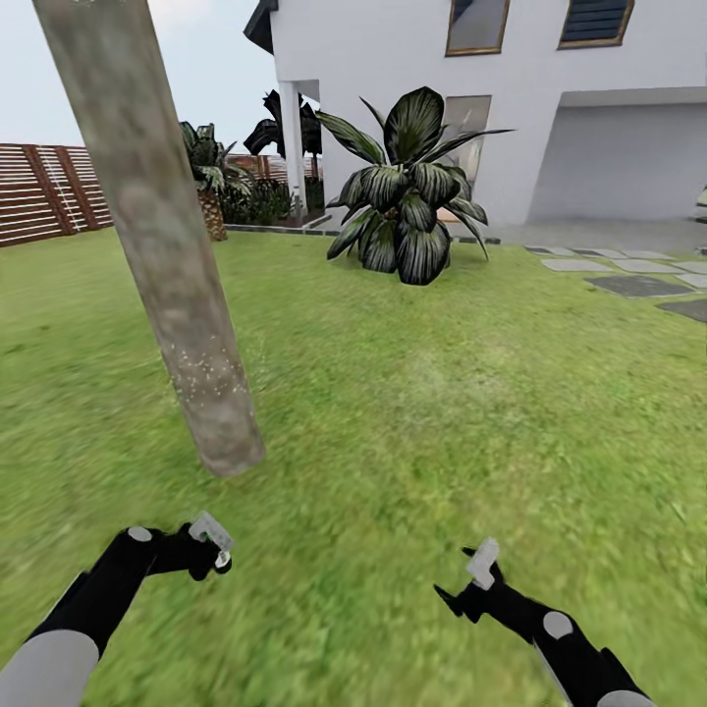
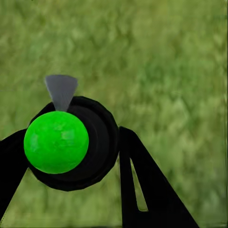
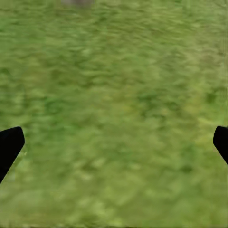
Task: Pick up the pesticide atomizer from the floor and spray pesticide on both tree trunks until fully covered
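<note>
We've got the pesticide atomizer (image 2: 64, 142) pinched in our left hand (image 1: 211, 555) over the grass (image 1: 442, 412), just short of the tree trunk (image 1: 162, 245), while our right hand (image 1: 462, 597) hangs spread wide.

This is a home's back garden, rendered in simulation. A wide grass lawn (image 1: 442, 412) fills the ground. At the far side stands a white house (image 1: 422, 59) with dark-framed windows, and grey stepping stones (image 1: 638, 285) lie to the far right. A brown slatted wooden fence (image 1: 49, 191) closes the far left. A thick grey-beige tree trunk (image 1: 162, 236) rises near left; a dark broad-leaved plant (image 1: 407, 201) grows by the house.
</note>
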### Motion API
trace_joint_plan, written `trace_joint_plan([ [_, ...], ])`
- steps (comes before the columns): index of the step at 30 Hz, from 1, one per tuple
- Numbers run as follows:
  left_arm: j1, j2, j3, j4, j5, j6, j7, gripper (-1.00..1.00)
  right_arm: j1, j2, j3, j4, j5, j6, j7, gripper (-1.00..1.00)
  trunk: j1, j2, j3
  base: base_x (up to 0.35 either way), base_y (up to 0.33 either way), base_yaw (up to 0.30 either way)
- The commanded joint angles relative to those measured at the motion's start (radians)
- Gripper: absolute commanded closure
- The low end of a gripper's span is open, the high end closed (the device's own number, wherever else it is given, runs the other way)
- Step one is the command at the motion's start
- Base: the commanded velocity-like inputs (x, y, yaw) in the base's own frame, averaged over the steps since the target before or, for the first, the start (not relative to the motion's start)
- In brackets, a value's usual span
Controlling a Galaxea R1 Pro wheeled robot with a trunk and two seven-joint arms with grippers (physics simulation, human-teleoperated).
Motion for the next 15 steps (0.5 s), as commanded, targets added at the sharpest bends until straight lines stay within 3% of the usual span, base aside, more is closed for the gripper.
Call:
trace_joint_plan([
  [1, -0.001, -0.004, -0.038, -0.001, -0.01, 0.0, -0.012, 1.0, -0.001, 0.0, -0.009, -0.013, 0.037, 0.013, 0.067, -1.0, 0.0, 0.0, -0.001, -0.057, 0.0, 0.0],
  [2, -0.001, -0.01, -0.091, -0.001, -0.011, -0.003, -0.016, 1.0, -0.003, -0.001, -0.009, -0.024, 0.08, 0.045, 0.13, -1.0, 0.0, 0.0, -0.001, -0.023, 0.0, 0.0],
  [4, -0.001, -0.021, -0.155, -0.001, -0.011, -0.004, -0.018, 1.0, -0.006, -0.001, -0.009, -0.032, 0.114, 0.072, 0.181, -1.0, 0.0, 0.0, -0.001, -0.009, 0.0, 0.0],
  [7, -0.001, -0.03, -0.207, 0.0, -0.011, -0.005, -0.03, 1.0, -0.009, 0.001, -0.007, -0.038, 0.124, 0.08, 0.21, -1.0, 0.0, 0.0, -0.001, -0.002, 0.0, 0.0],
  [11, -0.001, -0.031, -0.218, 0.0, -0.012, -0.009, -0.107, 1.0, -0.01, 0.007, -0.007, -0.067, 0.125, 0.081, 0.276, -1.0, 0.0, 0.0, -0.001, 0.0, 0.0, 0.0],
  [15, 0.0, -0.032, -0.221, 0.001, -0.01, -0.009, -0.119, 1.0, -0.01, 0.01, -0.007, -0.081, 0.126, 0.081, 0.29, -1.0, 0.0, 0.0, -0.001, 0.0, 0.0, 0.0],
])
